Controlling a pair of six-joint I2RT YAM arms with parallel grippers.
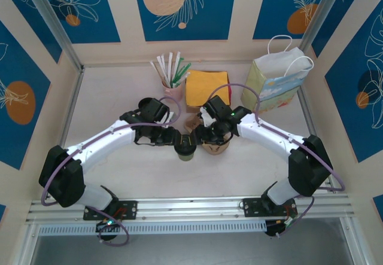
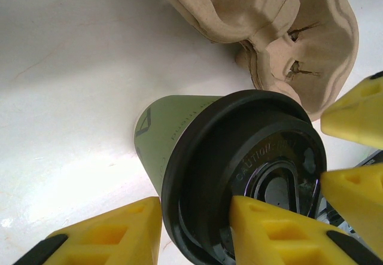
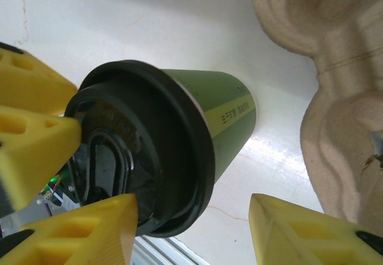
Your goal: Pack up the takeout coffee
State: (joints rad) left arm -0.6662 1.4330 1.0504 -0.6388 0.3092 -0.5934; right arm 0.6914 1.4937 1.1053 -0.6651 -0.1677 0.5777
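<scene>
The takeout coffee point(image 1: 185, 150), an olive-green cup point(image 2: 170, 130) with a black lid point(image 3: 143, 157), stands on the white table between both arms. My left gripper point(image 2: 194, 208) is shut on the lid's rim, with one yellow finger outside the rim and the other on the lid's top. My right gripper point(image 3: 192, 205) is open: one finger point(image 3: 84, 232) touches the lid's top, the other point(image 3: 299, 232) stands apart from the cup. The cardboard cup carrier point(image 2: 269, 14) lies just beyond the cup, under my right gripper point(image 1: 197, 139).
At the back of the table stand a pink cup of straws point(image 1: 173, 85), a stack of yellow napkins point(image 1: 206, 88) and a paper bag with handles point(image 1: 276, 82). The metal rail point(image 1: 191, 208) runs along the near edge.
</scene>
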